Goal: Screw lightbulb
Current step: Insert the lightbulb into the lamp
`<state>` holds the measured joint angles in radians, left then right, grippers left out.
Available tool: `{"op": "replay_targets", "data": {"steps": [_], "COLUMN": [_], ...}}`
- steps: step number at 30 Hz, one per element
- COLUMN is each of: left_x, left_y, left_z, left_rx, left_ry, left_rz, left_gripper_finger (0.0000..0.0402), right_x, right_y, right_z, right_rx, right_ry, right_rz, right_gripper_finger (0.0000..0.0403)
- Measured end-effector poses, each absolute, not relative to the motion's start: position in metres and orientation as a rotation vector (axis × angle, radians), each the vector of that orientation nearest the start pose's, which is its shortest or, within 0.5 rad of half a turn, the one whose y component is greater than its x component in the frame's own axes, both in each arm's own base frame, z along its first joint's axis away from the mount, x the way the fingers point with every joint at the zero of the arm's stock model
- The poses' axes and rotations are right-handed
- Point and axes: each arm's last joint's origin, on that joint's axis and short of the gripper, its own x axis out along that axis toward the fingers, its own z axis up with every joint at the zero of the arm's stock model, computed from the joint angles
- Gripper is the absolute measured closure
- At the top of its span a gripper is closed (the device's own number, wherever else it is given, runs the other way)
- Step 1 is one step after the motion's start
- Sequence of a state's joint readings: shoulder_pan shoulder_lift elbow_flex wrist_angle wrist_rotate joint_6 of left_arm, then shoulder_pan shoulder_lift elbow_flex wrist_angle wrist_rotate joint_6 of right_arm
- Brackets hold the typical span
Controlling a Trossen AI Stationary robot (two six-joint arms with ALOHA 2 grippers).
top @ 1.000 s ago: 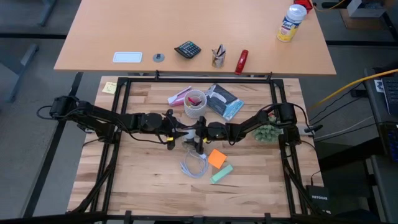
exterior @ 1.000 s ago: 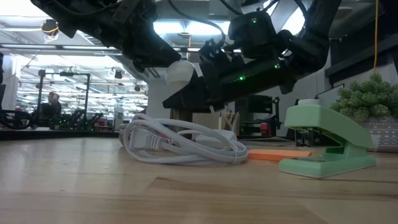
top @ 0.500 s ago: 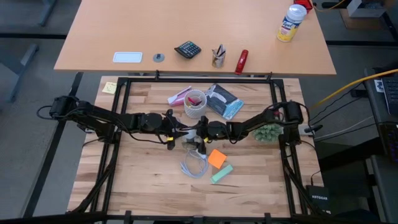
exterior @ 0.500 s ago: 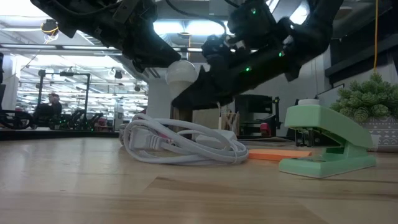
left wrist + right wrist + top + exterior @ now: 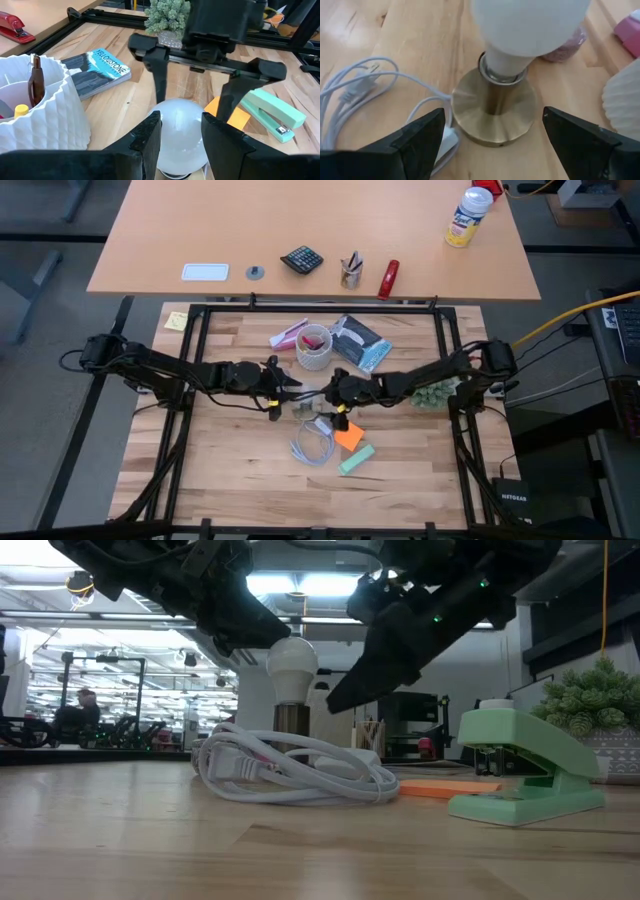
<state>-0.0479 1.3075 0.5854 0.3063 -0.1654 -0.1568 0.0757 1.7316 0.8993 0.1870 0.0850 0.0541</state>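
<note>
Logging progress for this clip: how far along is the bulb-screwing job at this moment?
Done: the lightbulb already sits upright in the brass socket base.
In hand: the left gripper grips the bulb's sides, holding it still. The right gripper is open, off the bulb.
Left: whether it is fully threaded cannot be told; final tightening and release likely remain.

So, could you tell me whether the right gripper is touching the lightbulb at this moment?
Apart. In the left wrist view the right gripper stands open beyond the lightbulb, and in the low view its fingers hang clear of the bulb.
</note>
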Motion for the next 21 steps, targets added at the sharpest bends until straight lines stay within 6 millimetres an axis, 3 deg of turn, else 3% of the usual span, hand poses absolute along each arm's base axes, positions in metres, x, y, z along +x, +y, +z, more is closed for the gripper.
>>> {"op": "replay_targets", "data": {"steps": [15,21], "left_x": [0.2629,0.2629], "left_y": [-0.0078,-0.0078], "left_z": [0.2025,0.2025], "left_rx": [-0.11,-0.11], "left_ry": [0.403,0.403], "left_rz": [0.148,0.148], "left_gripper_finger": [0.027,0.027], "right_x": [0.3474,0.3475], "right_y": [0.0271,0.0265], "right_z": [0.165,0.1651], "right_rx": [0.028,0.021], "right_ry": [0.646,0.643], "right_rz": [-0.028,-0.048], "right_gripper_finger": [0.0064,0.0131]}}
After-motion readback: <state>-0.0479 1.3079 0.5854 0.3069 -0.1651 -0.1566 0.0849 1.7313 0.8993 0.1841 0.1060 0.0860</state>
